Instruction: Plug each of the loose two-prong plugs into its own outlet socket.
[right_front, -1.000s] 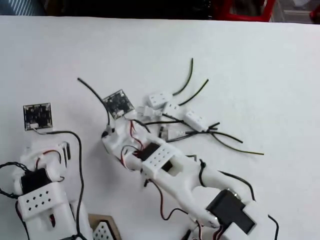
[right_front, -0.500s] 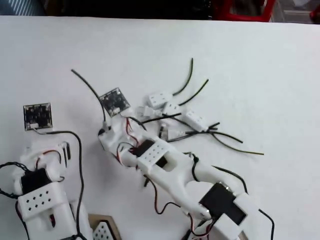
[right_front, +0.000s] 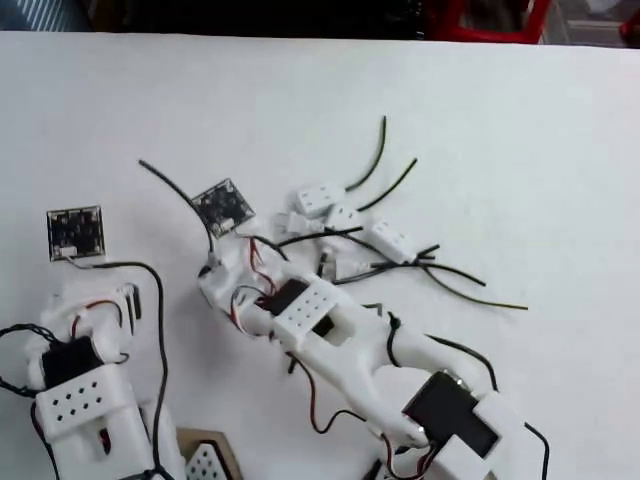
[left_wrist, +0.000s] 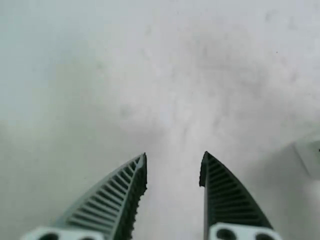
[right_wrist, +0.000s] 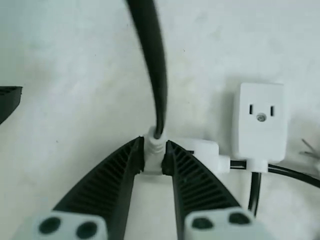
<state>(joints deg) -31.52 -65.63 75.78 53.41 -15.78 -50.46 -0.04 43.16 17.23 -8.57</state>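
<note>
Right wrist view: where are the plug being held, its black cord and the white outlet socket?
plug (right_wrist: 153, 150), right wrist view, on its white body.
black cord (right_wrist: 151, 65), right wrist view, mid-length.
outlet socket (right_wrist: 261, 137), right wrist view, on its face below the slots.

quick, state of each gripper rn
Left gripper: open, holding nothing.
Right gripper: closed on a plug, at its cord end.

White table (right_front: 520, 120) w/ sockets (right_front: 318, 199), cords (right_front: 470, 295), 2 marker squares (right_front: 74, 231).
</note>
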